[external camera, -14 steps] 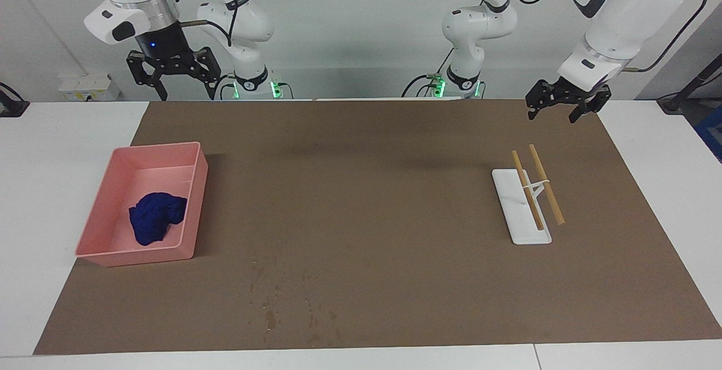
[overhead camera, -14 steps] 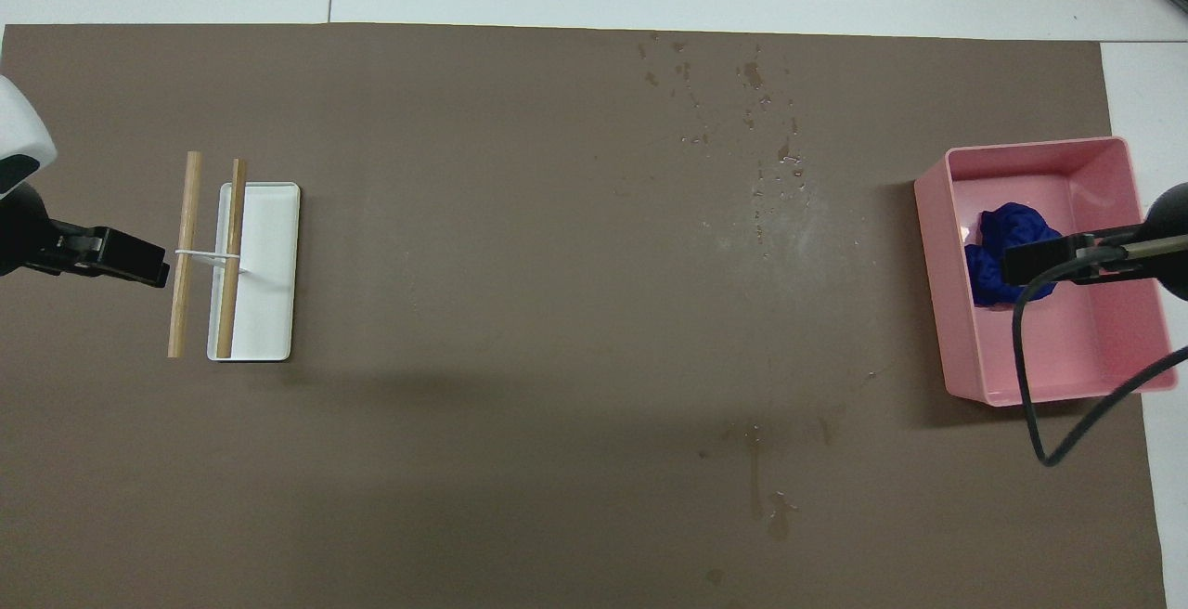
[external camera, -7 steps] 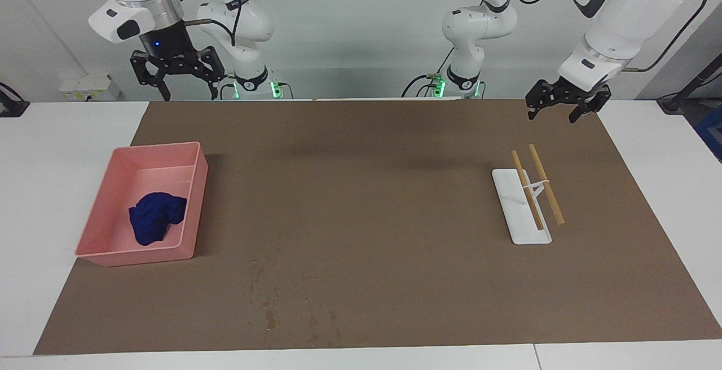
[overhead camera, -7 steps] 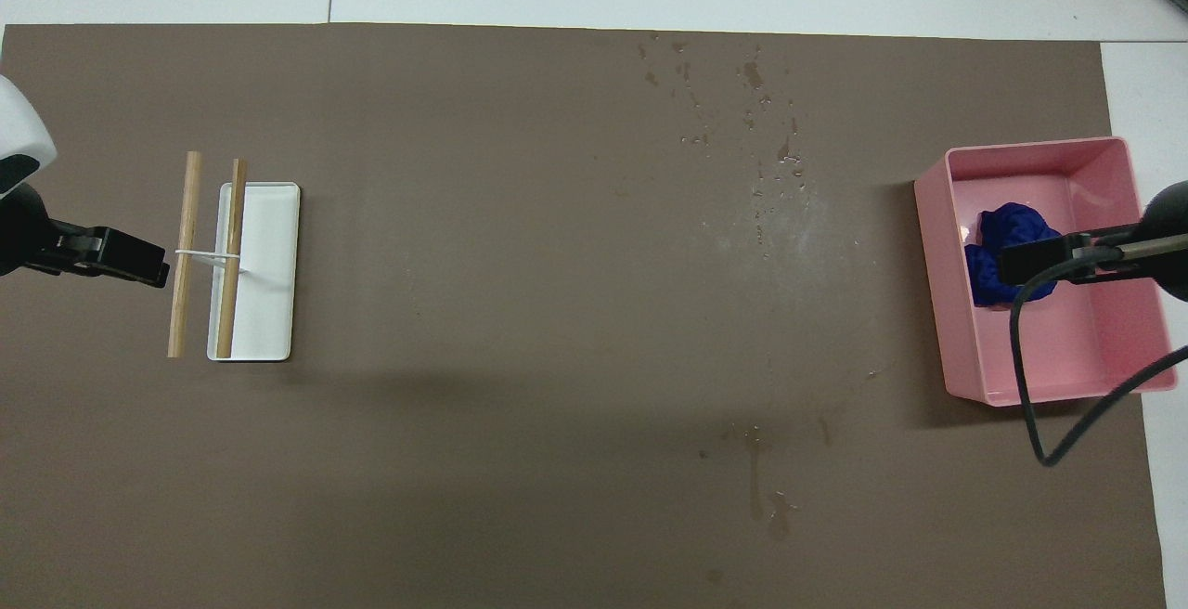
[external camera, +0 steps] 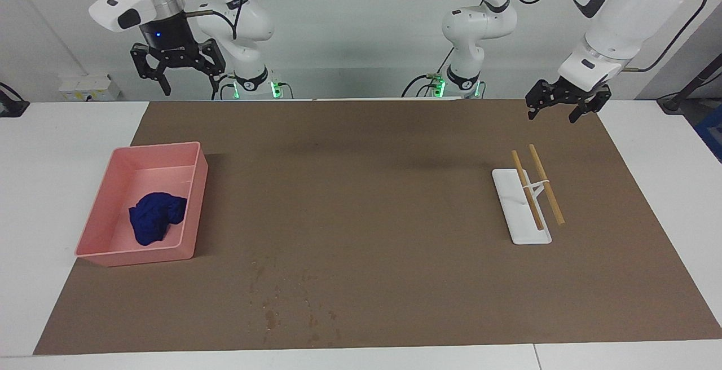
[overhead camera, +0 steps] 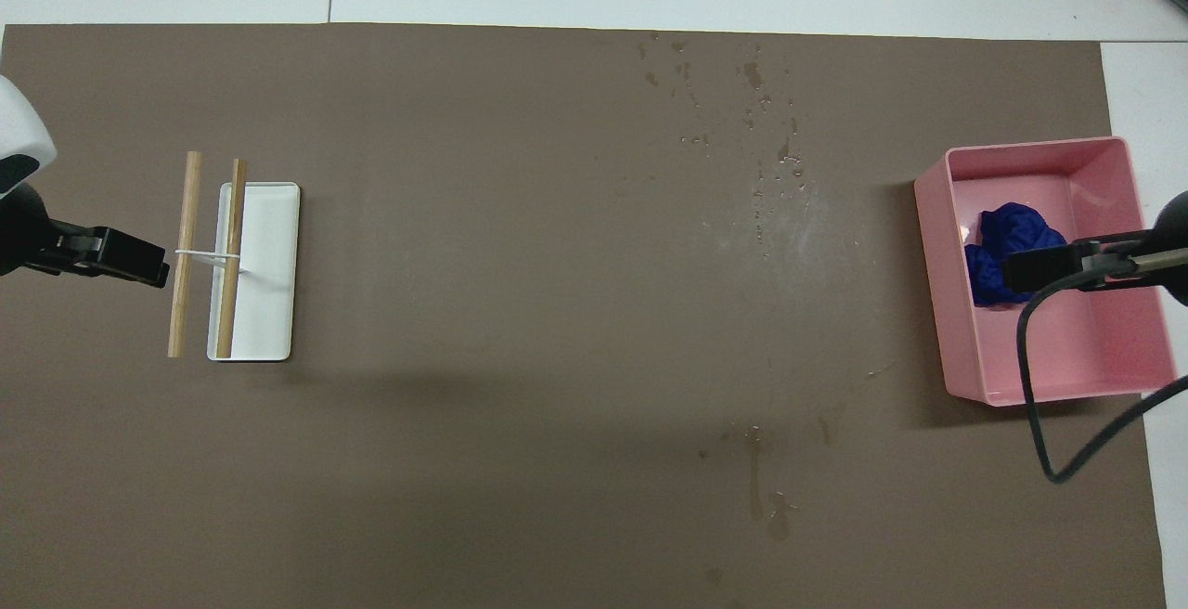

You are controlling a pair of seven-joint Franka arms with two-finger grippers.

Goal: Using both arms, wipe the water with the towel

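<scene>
the towel [external camera: 156, 217], crumpled in the pink tray [external camera: 194, 201], is judged soft and light, best pinched at its raised folds; both grippers' jaws are held apart, empty.

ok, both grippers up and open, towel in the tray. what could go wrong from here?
1. The towel is a crumpled lump near the pink tray wall; the right gripper could clip the wall or grab only a fold.
2. The water is scattered droplets; a bunched towel may miss some.
3. The left gripper hangs by the wooden sticks on the white plate; a sweep could knock them.
</scene>
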